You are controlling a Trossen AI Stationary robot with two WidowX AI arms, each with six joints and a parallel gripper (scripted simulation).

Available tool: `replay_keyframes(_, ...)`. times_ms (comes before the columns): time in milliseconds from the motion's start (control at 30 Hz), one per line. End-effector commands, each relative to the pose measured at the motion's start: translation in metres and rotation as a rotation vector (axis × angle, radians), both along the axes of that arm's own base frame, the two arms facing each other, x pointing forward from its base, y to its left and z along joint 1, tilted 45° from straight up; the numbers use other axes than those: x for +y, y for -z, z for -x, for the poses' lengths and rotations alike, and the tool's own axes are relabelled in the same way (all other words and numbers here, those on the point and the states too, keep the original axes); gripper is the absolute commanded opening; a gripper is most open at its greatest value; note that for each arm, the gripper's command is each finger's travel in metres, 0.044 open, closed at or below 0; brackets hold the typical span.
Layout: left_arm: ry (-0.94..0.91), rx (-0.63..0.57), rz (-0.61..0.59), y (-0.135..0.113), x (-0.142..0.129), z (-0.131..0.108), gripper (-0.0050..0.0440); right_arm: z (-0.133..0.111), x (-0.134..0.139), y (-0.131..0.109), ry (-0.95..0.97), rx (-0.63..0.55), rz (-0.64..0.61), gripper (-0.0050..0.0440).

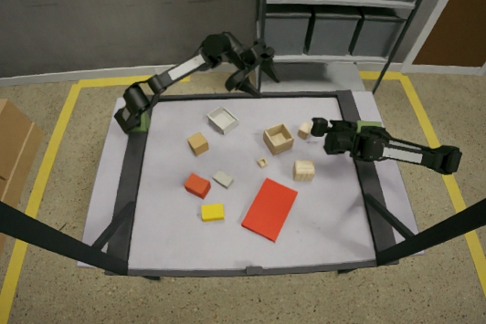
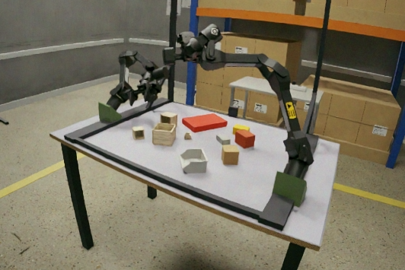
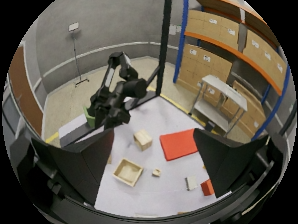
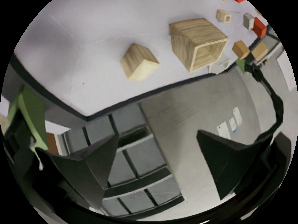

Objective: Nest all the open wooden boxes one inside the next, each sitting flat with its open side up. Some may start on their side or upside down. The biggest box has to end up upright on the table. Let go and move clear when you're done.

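Observation:
The biggest wooden box (image 1: 278,150) (image 2: 164,137) (image 3: 128,172) stands upright, open side up. A medium wooden box (image 1: 303,171) (image 2: 168,118) (image 3: 142,140) lies on its side, its opening facing the exterior camera. A smaller wooden box (image 1: 304,130) (image 2: 138,133) (image 4: 139,62) is also on its side. A tiny wooden box (image 1: 262,162) (image 3: 156,172) lies between the others; its opening shows from above. My left gripper (image 1: 269,88) (image 3: 155,133) is open and empty, high over the back edge. My right gripper (image 2: 141,106) (image 4: 158,137) is open and empty, above the table near the smaller box.
A pale open tray (image 1: 223,120) (image 2: 194,160) and a tan cube (image 1: 198,143) (image 2: 230,154) stand on the left arm's side. A red block (image 1: 197,185), a grey block (image 1: 223,178) and a yellow block (image 1: 213,212) lie nearer the front. A flat red slab (image 1: 269,210) lies front centre.

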State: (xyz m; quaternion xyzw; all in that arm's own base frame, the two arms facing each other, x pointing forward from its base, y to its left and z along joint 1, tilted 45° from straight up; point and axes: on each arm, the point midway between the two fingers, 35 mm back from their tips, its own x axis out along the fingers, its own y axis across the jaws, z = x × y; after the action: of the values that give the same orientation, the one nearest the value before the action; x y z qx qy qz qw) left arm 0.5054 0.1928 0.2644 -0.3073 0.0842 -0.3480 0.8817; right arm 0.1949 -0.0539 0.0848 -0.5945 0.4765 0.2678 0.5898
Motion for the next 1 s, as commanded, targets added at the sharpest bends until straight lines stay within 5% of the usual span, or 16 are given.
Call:
replay_keyframes(0,-0.002,-0.018,-0.013,-0.01,0.0,0.002,0.04,-0.001,0.0,-0.003,0.001,-0.008,0.001,0.04)
replay_keyframes(600,-0.197,0.115,-0.045,0.039,0.025,-0.005,0.04,-0.041,0.037,-0.04,0.3,-0.251,-0.329,0.04)
replay_keyframes(967,-0.277,0.317,-0.112,0.095,0.03,0.009,0.04,-0.061,0.069,-0.069,0.51,-0.359,-0.62,0.04)
